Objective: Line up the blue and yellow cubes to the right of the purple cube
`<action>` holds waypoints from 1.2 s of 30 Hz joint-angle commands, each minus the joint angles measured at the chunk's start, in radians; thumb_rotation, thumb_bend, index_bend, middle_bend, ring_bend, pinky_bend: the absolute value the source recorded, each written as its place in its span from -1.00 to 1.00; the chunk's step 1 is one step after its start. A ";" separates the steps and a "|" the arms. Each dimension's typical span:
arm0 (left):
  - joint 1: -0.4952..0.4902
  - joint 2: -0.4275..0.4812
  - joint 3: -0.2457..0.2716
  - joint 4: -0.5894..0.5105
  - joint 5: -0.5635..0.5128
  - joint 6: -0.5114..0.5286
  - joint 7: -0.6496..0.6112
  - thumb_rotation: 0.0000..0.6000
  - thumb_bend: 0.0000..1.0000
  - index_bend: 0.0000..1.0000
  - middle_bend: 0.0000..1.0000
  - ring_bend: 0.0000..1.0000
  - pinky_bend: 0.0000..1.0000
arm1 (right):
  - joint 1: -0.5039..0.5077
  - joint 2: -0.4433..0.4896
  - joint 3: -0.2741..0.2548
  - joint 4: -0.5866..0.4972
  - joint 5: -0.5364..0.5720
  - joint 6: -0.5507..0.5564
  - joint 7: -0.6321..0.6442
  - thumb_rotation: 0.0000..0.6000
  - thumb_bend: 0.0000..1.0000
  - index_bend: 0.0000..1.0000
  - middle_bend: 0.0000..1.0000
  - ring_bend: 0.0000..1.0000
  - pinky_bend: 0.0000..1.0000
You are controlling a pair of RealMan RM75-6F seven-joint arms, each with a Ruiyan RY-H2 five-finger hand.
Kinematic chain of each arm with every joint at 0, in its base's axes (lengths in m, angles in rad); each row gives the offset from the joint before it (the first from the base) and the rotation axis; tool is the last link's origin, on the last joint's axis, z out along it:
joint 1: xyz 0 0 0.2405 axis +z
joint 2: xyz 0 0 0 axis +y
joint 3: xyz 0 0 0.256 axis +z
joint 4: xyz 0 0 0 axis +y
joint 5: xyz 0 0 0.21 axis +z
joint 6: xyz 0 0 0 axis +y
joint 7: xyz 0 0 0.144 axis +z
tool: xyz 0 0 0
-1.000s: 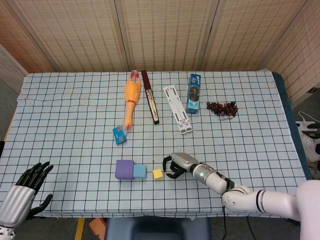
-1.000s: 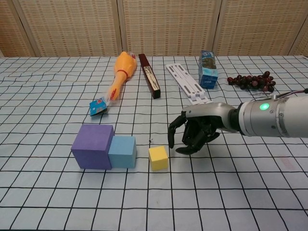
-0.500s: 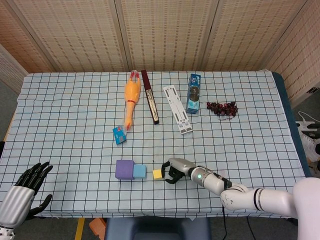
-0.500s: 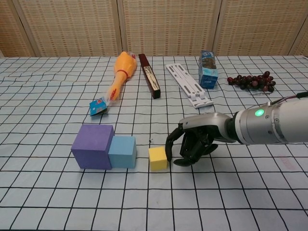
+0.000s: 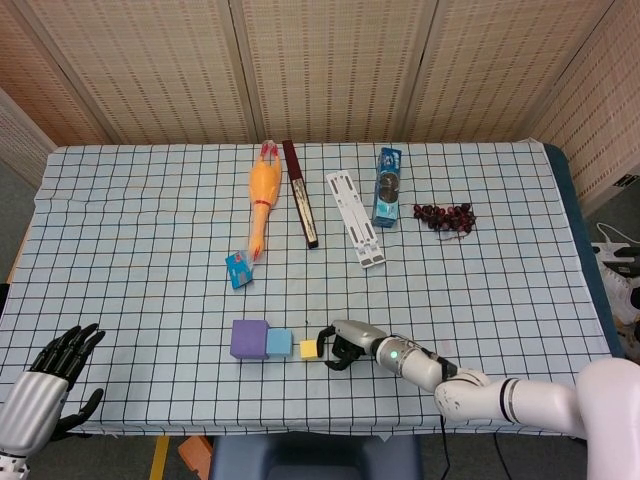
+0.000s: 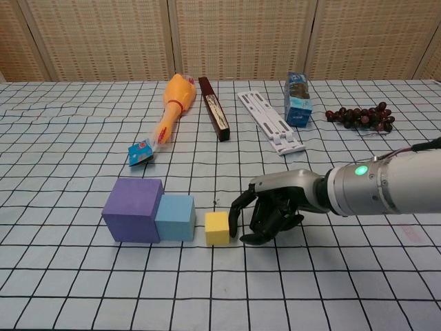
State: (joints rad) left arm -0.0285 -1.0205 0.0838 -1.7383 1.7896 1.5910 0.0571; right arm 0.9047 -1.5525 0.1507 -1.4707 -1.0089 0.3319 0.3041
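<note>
We saw the purple cube point(image 6: 133, 209) sitting near the front edge of the checked tablecloth point(image 6: 62, 138), its faces roughly square to the grid. The blue cube point(image 6: 175, 217) stood touching the purple cube's right side. The yellow cube point(image 6: 217, 227) sat further right of the purple cube, in the same row, with a narrow gap between it and the blue one; being cubes, none showed a long axis. The right hand point(image 6: 270, 209) rested low on the cloth just right of the yellow cube, fingers curled downward, one dark fingertip point(image 6: 235, 219) against the cube's right face; it gripped nothing. The left hand point(image 5: 62, 360) hung well left of the purple cube, off the table's front corner, fingers spread and holding nothing. Behind the purple cube lay a rubber chicken point(image 6: 172, 103) and a small snack packet point(image 6: 140, 153).
</note>
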 commanded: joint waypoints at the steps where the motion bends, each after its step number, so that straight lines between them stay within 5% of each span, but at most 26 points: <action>1: 0.000 0.000 0.000 0.000 0.000 0.000 0.000 1.00 -0.24 -1.00 -1.00 -1.00 -0.71 | -0.002 -0.001 0.001 0.003 -0.008 -0.004 0.003 1.00 -0.36 -0.07 0.83 1.00 1.00; 36: 0.000 0.000 -0.001 0.000 0.000 0.000 0.000 1.00 -0.24 -1.00 -1.00 -1.00 -0.71 | -0.015 0.025 0.050 -0.019 -0.053 -0.145 0.106 1.00 -0.36 -0.09 0.83 1.00 1.00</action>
State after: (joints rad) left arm -0.0282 -1.0202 0.0831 -1.7381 1.7895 1.5908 0.0572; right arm 0.8913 -1.5259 0.1992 -1.4913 -1.0597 0.1888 0.4081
